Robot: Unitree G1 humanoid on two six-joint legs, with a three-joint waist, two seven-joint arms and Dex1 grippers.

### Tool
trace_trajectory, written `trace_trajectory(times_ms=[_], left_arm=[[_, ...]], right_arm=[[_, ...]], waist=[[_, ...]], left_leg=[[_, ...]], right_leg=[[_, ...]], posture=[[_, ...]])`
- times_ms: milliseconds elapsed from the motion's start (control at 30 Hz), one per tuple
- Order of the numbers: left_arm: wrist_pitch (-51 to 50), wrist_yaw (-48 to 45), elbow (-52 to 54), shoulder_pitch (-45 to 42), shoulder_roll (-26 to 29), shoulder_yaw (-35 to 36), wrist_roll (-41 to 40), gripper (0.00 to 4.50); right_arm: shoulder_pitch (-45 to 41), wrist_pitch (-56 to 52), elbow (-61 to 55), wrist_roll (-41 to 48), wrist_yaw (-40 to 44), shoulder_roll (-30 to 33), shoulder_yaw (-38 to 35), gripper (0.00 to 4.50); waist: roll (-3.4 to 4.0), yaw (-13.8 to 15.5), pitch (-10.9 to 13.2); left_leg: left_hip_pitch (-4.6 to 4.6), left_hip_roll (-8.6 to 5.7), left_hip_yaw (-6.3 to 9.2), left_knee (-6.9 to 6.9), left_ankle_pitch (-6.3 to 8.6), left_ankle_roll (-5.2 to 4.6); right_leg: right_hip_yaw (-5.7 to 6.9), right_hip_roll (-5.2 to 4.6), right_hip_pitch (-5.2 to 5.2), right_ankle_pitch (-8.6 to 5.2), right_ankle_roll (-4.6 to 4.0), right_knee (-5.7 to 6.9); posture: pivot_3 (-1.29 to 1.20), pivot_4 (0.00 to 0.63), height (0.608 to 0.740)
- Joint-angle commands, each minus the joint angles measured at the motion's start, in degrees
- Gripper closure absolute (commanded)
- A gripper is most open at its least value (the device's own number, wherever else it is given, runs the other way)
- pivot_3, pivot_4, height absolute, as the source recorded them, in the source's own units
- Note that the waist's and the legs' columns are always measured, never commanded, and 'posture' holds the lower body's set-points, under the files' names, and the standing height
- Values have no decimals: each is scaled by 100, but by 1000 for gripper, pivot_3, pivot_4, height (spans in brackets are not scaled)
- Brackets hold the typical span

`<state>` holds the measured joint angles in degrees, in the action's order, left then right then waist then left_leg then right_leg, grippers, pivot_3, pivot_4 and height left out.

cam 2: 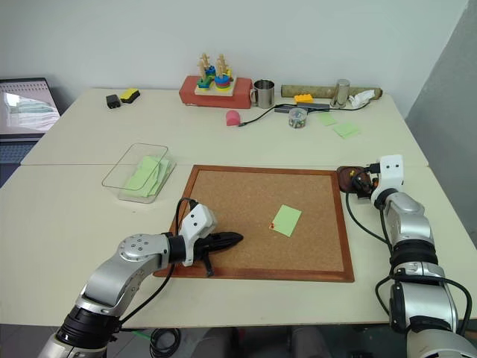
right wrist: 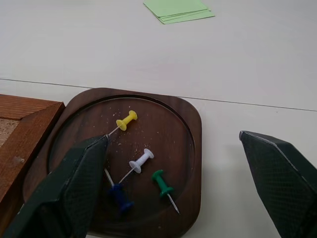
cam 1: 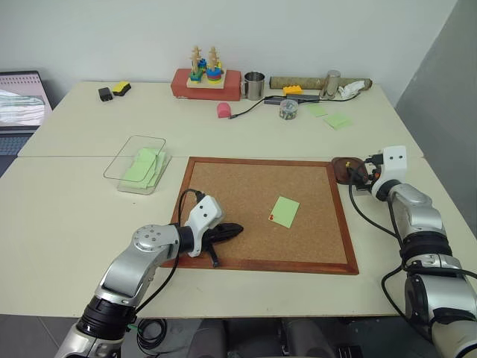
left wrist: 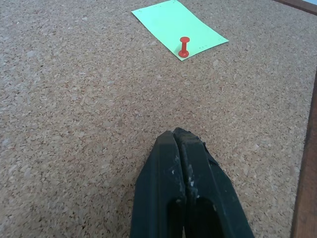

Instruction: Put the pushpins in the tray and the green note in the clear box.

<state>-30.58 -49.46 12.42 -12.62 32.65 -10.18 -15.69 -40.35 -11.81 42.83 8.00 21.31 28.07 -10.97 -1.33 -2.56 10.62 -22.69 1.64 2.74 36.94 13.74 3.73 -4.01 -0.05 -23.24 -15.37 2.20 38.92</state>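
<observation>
The tabletop (cam 1: 89, 224) carries a big corkboard (cam 1: 238, 194) in the middle, and on that board the green note (cam 1: 285, 211) lies flat, pinned at its near corner by one red pin (left wrist: 184, 46). Off to the board's left stands the clear box (cam 1: 119, 170), with other green notes already lying in it. At the board's far right corner sits the tray (right wrist: 190, 124), touching the frame, and in it lie a yellow pin (right wrist: 126, 120), a white one, a green one and a dark blue one.

The right gripper (right wrist: 173, 193) hangs just over the tray with its fingers spread wide and nothing between them, so I'd say a pin has just been delivered there. The left gripper (cam 1: 227, 231) rests low over the board's near left part, fingers pressed together and empty, pointing toward the note.

The red pin looks like the next job: pull it straight out of the cork without dragging the paper, carry it to the tray, then lift the freed note across to the box.
</observation>
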Motion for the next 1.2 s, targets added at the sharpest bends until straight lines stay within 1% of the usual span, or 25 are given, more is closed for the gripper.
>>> trace_trajectory(times_ms=[33,133,233,333,533,600,700,867,933,1033,1200], left_arm=[[-44,-47,-14,31,53,-73,24,4500],[-45,-42,-22,22,42,-77,25,4500],[-29,-34,-43,17,27,-95,44,4500],[-30,-38,-43,21,23,-97,37,4500],[-39,-25,-34,26,17,-97,37,4500],[-42,-23,-29,32,17,-96,35,4500],[-49,-23,-21,39,15,-98,32,4500],[-45,-24,-15,50,14,-96,29,4500],[-49,-18,-13,45,5,-103,29,4500],[-42,-30,-23,38,1,-113,28,4500],[-33,-52,-31,20,1,-130,29,4500]], right_arm=[[-181,257,-219,167,-4,30,-213,51],[-221,384,-335,314,38,12,-349,51],[-348,434,-682,640,211,6,-543,51],[-329,349,-890,714,312,8,-519,51],[-38,-104,-1663,937,820,-5,-316,51],[150,-240,-2039,1002,1177,9,-134,51],[579,-557,-2911,1196,1835,45,265,51],[1371,-947,-4281,1364,2600,167,946,51],[1596,-1071,-4646,1400,2758,182,1126,51],[1881,-1183,-5064,1335,2899,189,1496,51],[2048,-1073,-5221,1129,2868,2,1950,51]], waist=[[0,0,0],[0,0,0],[2,-3,1],[6,-4,2],[6,3,2],[6,4,2],[8,0,1],[8,13,1],[8,21,1],[7,20,1],[7,20,1]], left_leg=[[0,0,0,0,0,0],[0,0,0,0,0,0],[0,0,0,0,0,0],[0,0,-1,0,0,0],[-1,0,1,0,0,0],[-1,0,1,0,0,0],[-1,0,2,-1,0,0],[-2,1,7,-1,0,0],[-2,1,8,1,0,0],[-1,0,7,1,0,0],[0,1,9,3,0,0]], right_leg=[[0,0,0,0,0,0],[0,0,0,0,0,0],[0,0,0,0,0,0],[-1,0,0,0,0,1],[1,0,1,0,0,-1],[1,0,1,0,0,-1],[1,0,0,0,0,0],[6,0,0,-1,2,-1],[7,0,0,-14,25,0],[6,0,1,-16,28,0],[7,0,1,-17,30,1]], posture=[[0,150,740],[0,150,740],[0,150,740],[0,150,740],[0,150,740],[0,150,740],[0,150,740],[0,150,740],[0,150,740],[0,150,740],[0,150,740]])
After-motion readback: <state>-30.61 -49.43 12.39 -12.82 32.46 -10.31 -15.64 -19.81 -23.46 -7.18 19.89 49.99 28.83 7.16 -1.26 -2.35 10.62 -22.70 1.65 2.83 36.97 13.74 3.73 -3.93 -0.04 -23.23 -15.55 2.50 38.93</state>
